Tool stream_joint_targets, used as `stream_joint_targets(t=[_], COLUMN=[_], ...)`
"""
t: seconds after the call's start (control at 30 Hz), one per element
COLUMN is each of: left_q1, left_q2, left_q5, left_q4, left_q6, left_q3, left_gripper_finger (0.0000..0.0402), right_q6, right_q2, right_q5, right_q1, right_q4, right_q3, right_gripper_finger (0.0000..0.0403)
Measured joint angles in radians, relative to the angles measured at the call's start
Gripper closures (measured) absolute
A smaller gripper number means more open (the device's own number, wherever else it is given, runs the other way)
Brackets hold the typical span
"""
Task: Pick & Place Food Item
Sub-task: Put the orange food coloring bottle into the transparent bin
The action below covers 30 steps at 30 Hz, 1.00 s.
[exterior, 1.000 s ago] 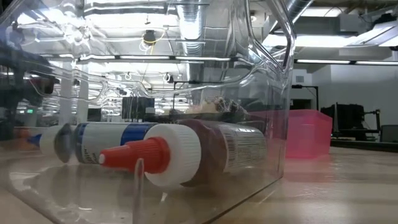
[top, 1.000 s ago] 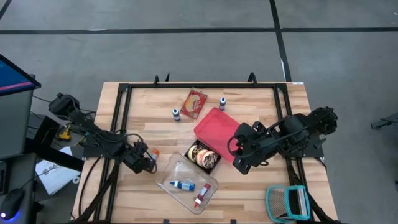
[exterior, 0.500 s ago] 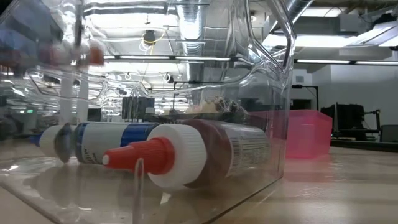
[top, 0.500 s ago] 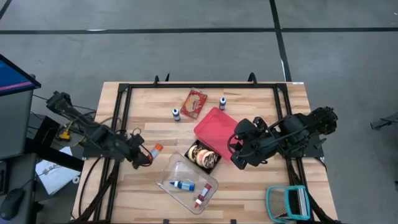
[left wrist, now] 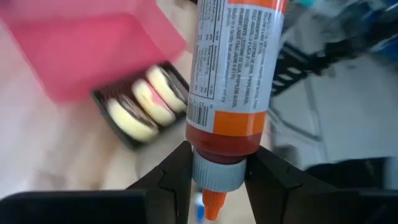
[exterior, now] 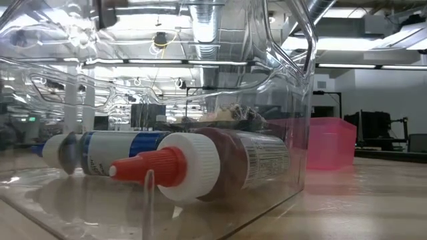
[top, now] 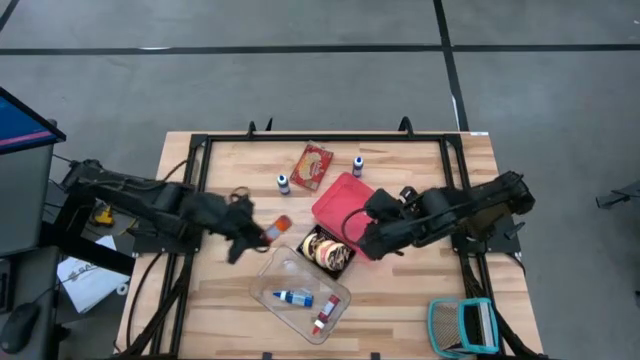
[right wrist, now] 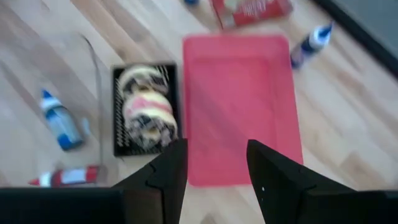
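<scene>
**Left gripper carrying a sauce bottle beside the clear bin**

The left gripper [top: 255, 232] is hanging over the table [top: 230, 300] just beyond the far left corner of the clear bin [top: 268, 290], and its fingers [left wrist: 177, 171] are clamping an orange-capped sauce bottle [left wrist: 235, 81] at the neck, cap end toward the wrist. In the high view the bottle's orange end is showing just beside the gripper, near the bin but outside it.

The right gripper [top: 366, 245] is hovering on the other side of the bin, over the near edge of the pink box [top: 345, 205] and just beside the black tray of donuts. Its fingers [right wrist: 168, 168] are standing partly apart and gripping nothing.

The donut tray is sitting between the bin and the pink box, touching or nearly touching the bin's far edge. Inside the bin, a blue-labelled bottle [top: 294, 298] and a red-tipped bottle [top: 321, 316] are lying on their sides. Farther from the bin, past the pink box, a red snack packet [top: 313, 165] is lying flat with two small dark bottles [top: 283, 183] on either side of it.
</scene>
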Motion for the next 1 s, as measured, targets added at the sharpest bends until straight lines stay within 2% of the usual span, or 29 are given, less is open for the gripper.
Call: stream_joint_targets(t=[0.07,0.13,0.27,0.57,0.8,1.0], left_q1=[0.04,0.068,0.06,-0.099,-0.094,-0.074], left_q2=[0.092,0.186,0.344,0.526,0.584,0.621], left_q5=[0.029,0.109,0.247,0.274,0.284,0.276], left_q4=[0.0,-0.011,-0.014,0.068,0.182,0.175], left_q6=[0.065,0.106,0.141,0.144,0.146,0.218], left_q3=[0.053,0.077,0.08,0.082,0.082,0.082], left_gripper_finger=[0.0295,0.0295,0.0295,0.0295,0.0295,0.0295], right_q6=[0.033,0.061,0.134,0.432,0.567,0.588], right_q2=[0.0,0.001,0.001,-0.001,-0.001,-0.002], right_q5=[-0.024,-0.032,-0.028,-0.012,0.032,0.074], right_q1=[0.007,0.029,0.093,0.264,0.33,0.351], right_q4=[0.001,0.007,0.035,0.034,0.032,0.091], right_q3=[-0.049,-0.078,-0.088,-0.088,-0.088,-0.088], right_gripper_finger=[0.0246,0.0246,0.0246,0.0246,0.0246,0.0246])
